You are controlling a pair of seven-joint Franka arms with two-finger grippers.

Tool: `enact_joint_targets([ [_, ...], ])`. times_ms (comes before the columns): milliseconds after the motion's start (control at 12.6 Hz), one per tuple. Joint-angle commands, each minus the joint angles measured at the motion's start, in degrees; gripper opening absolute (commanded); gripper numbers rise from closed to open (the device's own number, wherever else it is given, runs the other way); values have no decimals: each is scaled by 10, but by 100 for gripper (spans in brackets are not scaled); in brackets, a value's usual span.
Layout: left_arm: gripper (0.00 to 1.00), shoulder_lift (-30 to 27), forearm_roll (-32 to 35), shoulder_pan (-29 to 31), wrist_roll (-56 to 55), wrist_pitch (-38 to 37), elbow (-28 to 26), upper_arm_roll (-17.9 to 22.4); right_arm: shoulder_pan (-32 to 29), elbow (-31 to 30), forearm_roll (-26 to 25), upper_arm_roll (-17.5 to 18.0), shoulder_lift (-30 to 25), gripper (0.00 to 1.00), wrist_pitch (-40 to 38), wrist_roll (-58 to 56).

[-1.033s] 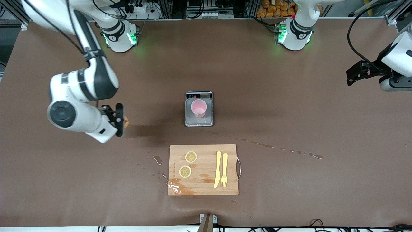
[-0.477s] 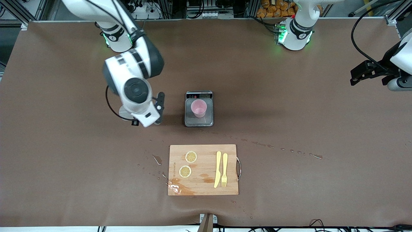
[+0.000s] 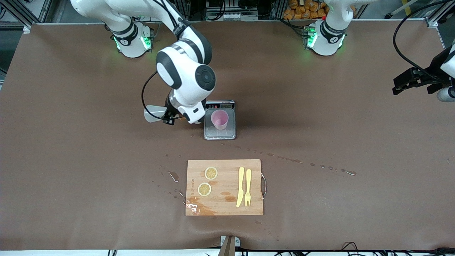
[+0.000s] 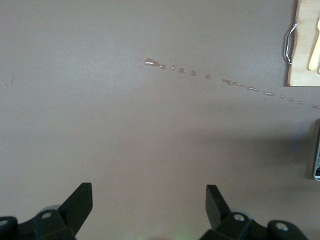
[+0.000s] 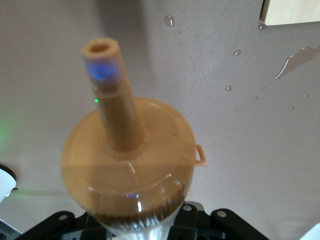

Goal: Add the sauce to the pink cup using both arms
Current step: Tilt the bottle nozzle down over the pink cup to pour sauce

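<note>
The brown table (image 3: 71, 160) carries everything, with a trail of liquid droplets (image 3: 312, 164) running across it between the cutting board and the left arm's end. The right arm (image 3: 185, 71) reaches from its base to the middle of the table, its wrist just beside the scale on the side toward the right arm's end. The left arm (image 3: 444, 71) waits at its own end of the table, raised over bare surface.

A wooden cutting board (image 3: 224, 187) with a metal handle lies nearer to the front camera than the scale. On it sit two lemon slices (image 3: 210, 173), a yellow plastic knife (image 3: 240, 186) and a yellow plastic fork (image 3: 247, 187) side by side.

The grey digital scale (image 3: 220, 120) stands near the table's middle, and the pink cup (image 3: 219, 119) stands upright on its plate.

The right gripper (image 5: 145, 220) is closed on the sauce (image 5: 127, 165), clamping the bottle's body just below the orange cap; the nozzle tip points away from the wrist, over the table beside the scale. In the front view the bottle is only partly hidden by the wrist.

The left gripper (image 4: 150, 210) is held wide apart with nothing between its fingers (image 4: 80, 202), over bare table near the droplets.
</note>
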Motion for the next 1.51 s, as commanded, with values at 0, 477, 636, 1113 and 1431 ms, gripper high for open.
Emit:
enact_joint_targets([
  [0, 100, -1, -13, 4, 2, 14, -13, -2, 49, 27, -64, -6, 22, 0, -35, 12],
  [477, 100, 6, -13, 6, 2, 36, -20, -2, 87, 35, -150, -7, 35, 0, -55, 14],
  [636, 100, 7, -13, 5, 2, 38, -20, -2, 103, 35, -178, -7, 41, 0, -70, 15],
  [1113, 100, 7, -13, 6, 4, 43, -21, -2, 128, 35, -214, -7, 52, 0, -79, 10],
  [1431, 100, 10, -8, 5, 10, 51, -22, -3, 98, 41, -193, -14, 36, 0, -90, 23],
])
